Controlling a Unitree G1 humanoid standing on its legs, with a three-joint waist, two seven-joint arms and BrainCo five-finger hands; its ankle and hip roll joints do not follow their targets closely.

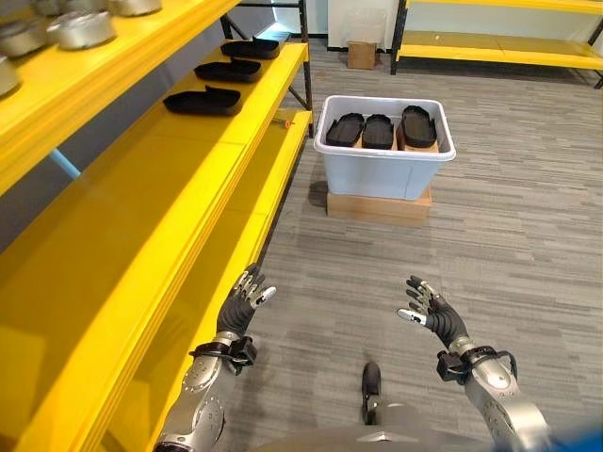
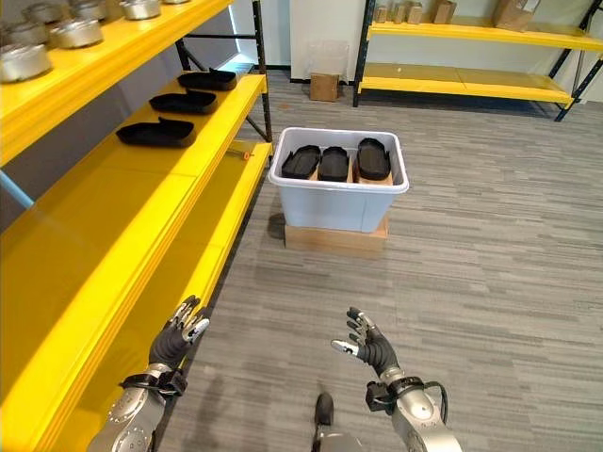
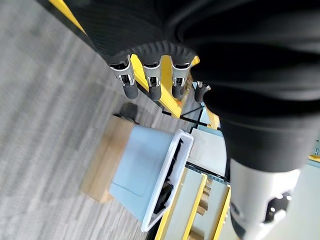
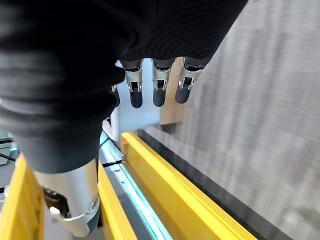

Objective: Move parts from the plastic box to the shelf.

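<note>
Ahead on the floor, well apart from both hands: plastic box [image 1: 384,151] on a flat cardboard base [image 1: 377,205], three black parts [image 1: 378,131] standing in it side by side. Three like parts [image 1: 203,102] already lie spaced along the yellow shelf [image 1: 141,202] to the robot's left. Left hand [image 1: 240,306] and right hand [image 1: 431,311] raised low in front, fingers released, grasping nothing. Judged step: between transfers, heading back to the box. Next move calls for closing the gap, then reaching over the rim for a part. Box interior below the parts hidden by the wall; part shape hard to make out. Metal pots [image 1: 80,28] on the upper shelf cut off.
</note>
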